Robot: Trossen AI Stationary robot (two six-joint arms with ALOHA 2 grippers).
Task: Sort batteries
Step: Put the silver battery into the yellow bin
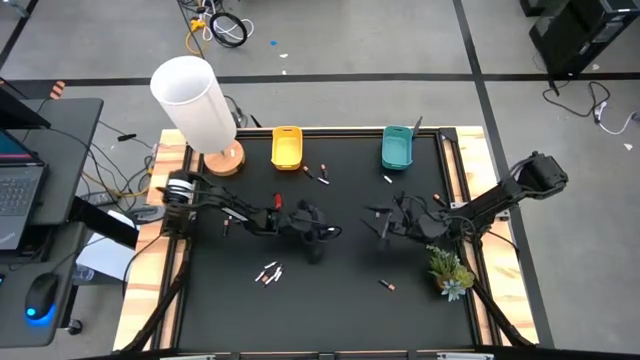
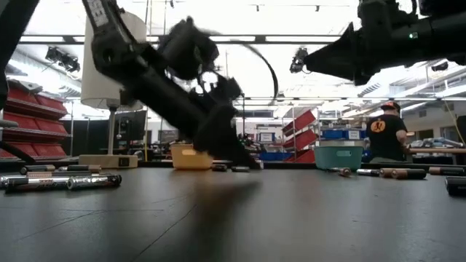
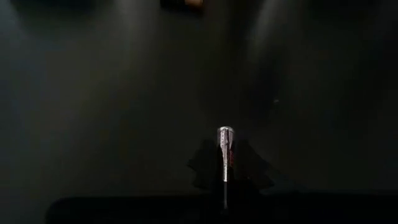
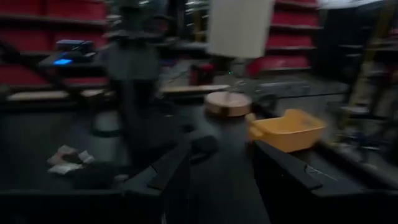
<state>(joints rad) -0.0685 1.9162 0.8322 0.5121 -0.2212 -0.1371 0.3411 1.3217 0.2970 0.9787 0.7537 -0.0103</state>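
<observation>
The left gripper (image 3: 225, 186) pinches one battery (image 3: 225, 149) mid-table; the right gripper (image 4: 217, 180) waits, fingers spread. Batteries (image 1: 268, 273) lie scattered on the table (image 1: 340, 300), so sorting seems barely begun.

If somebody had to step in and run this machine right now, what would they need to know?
Left gripper: down at mid-table, shut on a silver battery.
Right gripper: open, empty, hovering right of centre.
Batteries lie loose on the black mat: a small cluster near the front, one front right, several near the yellow bin, one by the teal bin.
Done: whether any are in the bins cannot be seen.
Left: bin the held one, then the rest.
</observation>
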